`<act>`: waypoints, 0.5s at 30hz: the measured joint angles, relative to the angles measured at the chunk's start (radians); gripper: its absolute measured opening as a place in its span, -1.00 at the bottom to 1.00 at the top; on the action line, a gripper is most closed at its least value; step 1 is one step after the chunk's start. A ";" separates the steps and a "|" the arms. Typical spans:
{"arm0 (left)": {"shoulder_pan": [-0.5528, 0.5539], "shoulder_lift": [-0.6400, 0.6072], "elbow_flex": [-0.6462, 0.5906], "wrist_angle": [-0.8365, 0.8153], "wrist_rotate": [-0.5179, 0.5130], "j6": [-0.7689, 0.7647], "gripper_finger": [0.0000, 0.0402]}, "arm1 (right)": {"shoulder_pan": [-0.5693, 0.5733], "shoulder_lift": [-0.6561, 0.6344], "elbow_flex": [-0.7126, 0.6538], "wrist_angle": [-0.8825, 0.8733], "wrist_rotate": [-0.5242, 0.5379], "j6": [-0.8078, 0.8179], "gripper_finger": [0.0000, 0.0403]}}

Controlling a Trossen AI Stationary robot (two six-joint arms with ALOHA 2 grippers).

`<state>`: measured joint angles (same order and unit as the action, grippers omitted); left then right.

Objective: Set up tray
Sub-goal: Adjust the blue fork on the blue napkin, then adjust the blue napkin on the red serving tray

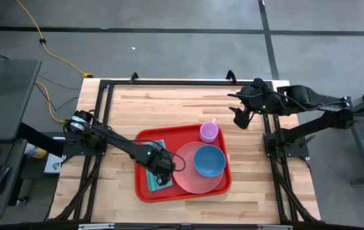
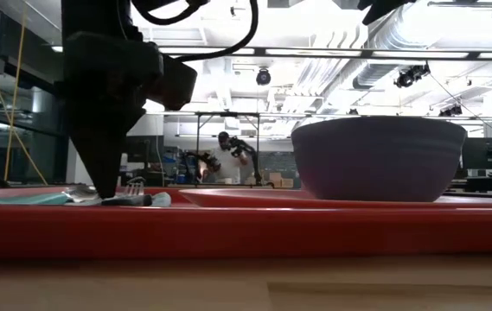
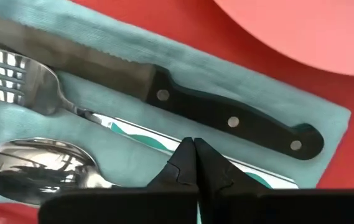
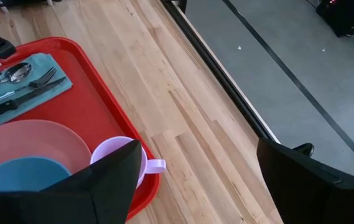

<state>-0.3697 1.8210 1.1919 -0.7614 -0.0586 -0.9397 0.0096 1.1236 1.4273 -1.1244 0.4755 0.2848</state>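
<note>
Pressed together over the teal napkin [image 3: 102, 93], the left pincer [image 3: 193, 163] is held above knife [image 3: 183, 102], fork [image 3: 33, 84] and spoon [image 3: 33, 171] in the red tray [image 1: 144, 191] mid-table, beside a plate-borne blue bowl [image 1: 208, 160] and lilac cup [image 1: 208, 132], while the right pincer [image 4: 195, 180] is kept spread aloft.

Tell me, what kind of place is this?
Probably a robotics lab or workshop: a bare concrete floor with a yellow cable, exposed ceiling ducts, and a framed wooden table carrying the red tray.

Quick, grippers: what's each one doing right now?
Left gripper: shut, empty, fingertips together over the fork handle on the napkin in the tray.
Right gripper: open, empty, raised beyond the tray.
</note>
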 joint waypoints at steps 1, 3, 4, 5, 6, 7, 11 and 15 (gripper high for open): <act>-0.005 0.000 0.000 0.001 0.004 0.000 -0.89 | 0.000 0.000 0.000 0.000 0.000 0.000 0.48; -0.011 0.000 0.000 0.005 -0.005 -0.005 -0.92 | 0.000 0.000 0.000 0.000 0.000 0.000 0.48; -0.011 0.000 0.000 0.012 -0.006 -0.007 -0.95 | 0.000 0.000 0.000 0.000 0.002 0.001 0.48; -0.012 0.000 0.000 0.022 -0.006 -0.007 -0.96 | 0.000 0.000 0.000 0.000 0.006 0.001 0.48; -0.012 0.000 -0.001 0.036 -0.007 -0.007 -0.96 | 0.000 0.000 0.000 0.000 0.007 0.001 0.48; -0.011 0.000 -0.001 0.053 -0.012 -0.007 -0.96 | 0.000 0.000 0.000 0.000 0.007 0.001 0.48; -0.001 0.000 -0.001 0.070 -0.036 -0.007 -0.84 | 0.000 0.000 0.000 0.000 0.008 -0.002 0.48; 0.004 0.000 0.006 0.059 -0.030 0.002 -0.83 | 0.000 0.000 0.000 0.000 0.007 -0.004 0.48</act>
<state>-0.3653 1.8210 1.1983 -0.7027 -0.0887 -0.9376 0.0094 1.1236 1.4273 -1.1240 0.4828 0.2804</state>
